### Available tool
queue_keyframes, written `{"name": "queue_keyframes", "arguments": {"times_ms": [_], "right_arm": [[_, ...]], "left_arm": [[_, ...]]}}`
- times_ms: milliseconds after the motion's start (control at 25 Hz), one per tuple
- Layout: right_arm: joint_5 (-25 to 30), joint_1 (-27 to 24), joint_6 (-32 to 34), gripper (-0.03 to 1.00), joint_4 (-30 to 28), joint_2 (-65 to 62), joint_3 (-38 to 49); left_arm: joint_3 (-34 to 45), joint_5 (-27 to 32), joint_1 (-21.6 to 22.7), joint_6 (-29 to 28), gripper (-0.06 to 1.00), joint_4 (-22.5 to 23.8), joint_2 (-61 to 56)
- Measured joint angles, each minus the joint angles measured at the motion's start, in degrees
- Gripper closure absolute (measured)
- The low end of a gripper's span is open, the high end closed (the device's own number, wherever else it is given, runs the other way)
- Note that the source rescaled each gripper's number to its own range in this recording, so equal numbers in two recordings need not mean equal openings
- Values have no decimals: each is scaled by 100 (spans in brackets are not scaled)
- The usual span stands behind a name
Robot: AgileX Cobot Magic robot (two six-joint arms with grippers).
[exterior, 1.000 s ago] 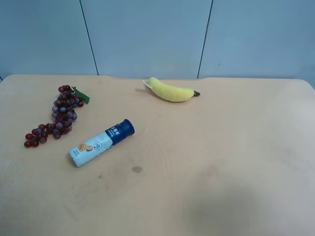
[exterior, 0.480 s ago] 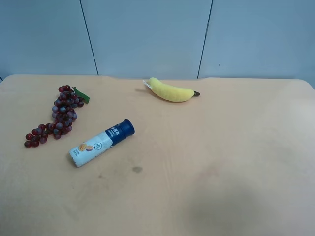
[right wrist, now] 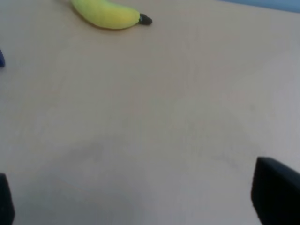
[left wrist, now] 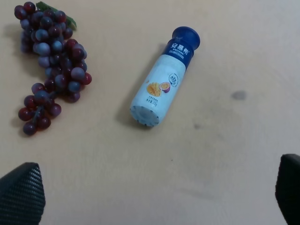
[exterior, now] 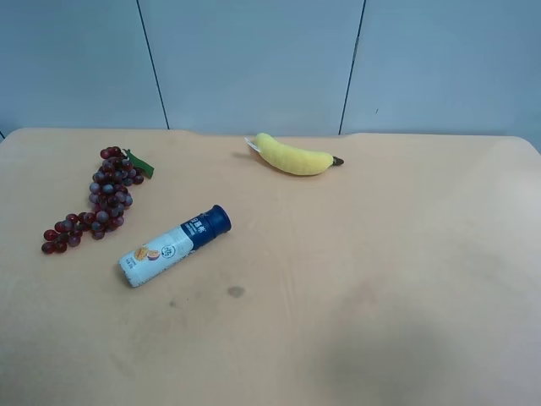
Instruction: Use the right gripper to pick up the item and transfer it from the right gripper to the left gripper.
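The item, a small bottle point(exterior: 173, 246) with a dark blue cap and a white-and-pale-blue label, lies on its side on the tan table, cap pointing toward the banana. It also shows in the left wrist view point(left wrist: 164, 77). Neither gripper shows in the exterior high view. In the left wrist view my left gripper point(left wrist: 154, 194) is open and empty, its black fingertips point(left wrist: 21, 192) at the frame's corners, with the bottle lying beyond them. In the right wrist view my right gripper point(right wrist: 140, 201) is open and empty over bare table, far from the bottle.
A red grape bunch point(exterior: 97, 203) lies just beside the bottle, also in the left wrist view point(left wrist: 49, 70). A yellow banana point(exterior: 294, 156) lies at the far middle of the table point(exterior: 406, 254), also in the right wrist view point(right wrist: 108, 13). A grey-blue wall stands behind.
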Motion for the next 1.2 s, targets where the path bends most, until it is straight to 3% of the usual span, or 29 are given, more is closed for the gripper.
{"name": "queue_keyframes", "arguments": {"times_ms": [360, 640, 760, 1200], "right_arm": [[0, 0, 0, -3, 0, 0, 0], [0, 0, 0, -3, 0, 0, 0], [0, 0, 0, -3, 0, 0, 0], [0, -49, 0, -3, 0, 0, 0]], "left_arm": [[0, 0, 182, 0, -6, 0, 0], [0, 0, 2012, 0, -6, -5, 0], [0, 0, 2543, 0, -6, -5, 0], [0, 0, 2698, 0, -6, -16, 0]]}}
